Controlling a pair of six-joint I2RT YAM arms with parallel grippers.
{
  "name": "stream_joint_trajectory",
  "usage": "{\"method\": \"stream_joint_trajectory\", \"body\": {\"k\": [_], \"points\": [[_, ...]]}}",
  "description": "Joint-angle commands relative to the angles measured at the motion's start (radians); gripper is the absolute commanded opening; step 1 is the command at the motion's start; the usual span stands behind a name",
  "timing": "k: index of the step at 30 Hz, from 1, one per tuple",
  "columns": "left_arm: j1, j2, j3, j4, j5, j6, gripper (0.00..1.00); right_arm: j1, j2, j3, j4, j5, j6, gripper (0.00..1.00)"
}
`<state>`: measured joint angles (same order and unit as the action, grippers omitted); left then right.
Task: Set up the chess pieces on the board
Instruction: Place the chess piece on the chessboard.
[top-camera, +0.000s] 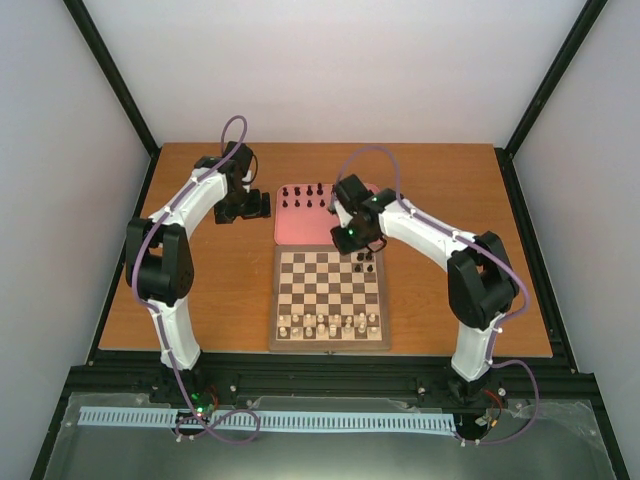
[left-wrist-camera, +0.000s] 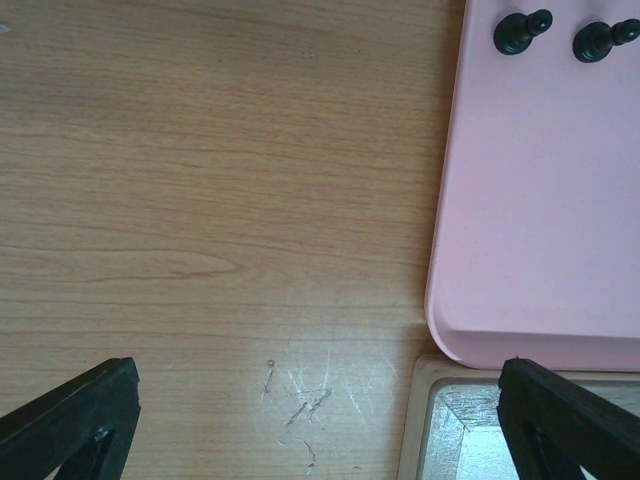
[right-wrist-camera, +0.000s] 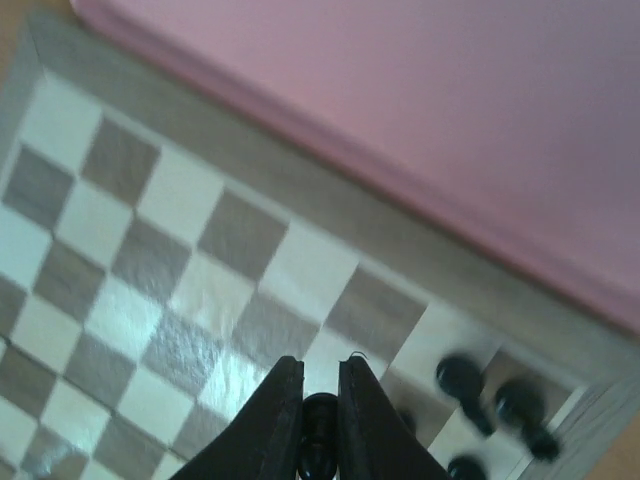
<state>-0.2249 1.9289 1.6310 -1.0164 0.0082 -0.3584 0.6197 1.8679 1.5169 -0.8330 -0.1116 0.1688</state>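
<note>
The right gripper (right-wrist-camera: 320, 372) pinches a small black piece (right-wrist-camera: 320, 425) between its fingers, just above the board (right-wrist-camera: 200, 250). Several placed black pieces (right-wrist-camera: 460, 378) sit just to its right, near the board's far corner. The pinch looks narrow, so the piece may tilt or slip on the way down and land across two squares. The fingers are also broader than a square, so drifting rightward, or spreading on release, could topple those neighbours.

The left gripper (left-wrist-camera: 318, 400) is spread wide and holds nothing. It hovers over the bare surface (left-wrist-camera: 200, 200), with the pink tray (left-wrist-camera: 540, 200) ahead to its right.

Only the right wrist view shows the pinch, because from above the wrist hides it. The top view shows the waiting black pieces (top-camera: 305, 195) on the tray beyond the right gripper, and alone shows the cream pieces (top-camera: 325, 323) along the board's near rows.
</note>
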Motion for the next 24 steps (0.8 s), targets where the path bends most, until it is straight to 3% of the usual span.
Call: {"method": "stream_joint_trajectory", "body": {"k": [1,24], "points": [[-0.001,-0.039,0.005,0.010,0.004,0.008,1.00,0.018,-0.081,-0.118,0.037,-0.022,0.010,0.12],[0.000,-0.072,-0.033,0.019,0.009,0.008,1.00,0.064,-0.004,-0.170,0.064,-0.003,0.014,0.13]]}}
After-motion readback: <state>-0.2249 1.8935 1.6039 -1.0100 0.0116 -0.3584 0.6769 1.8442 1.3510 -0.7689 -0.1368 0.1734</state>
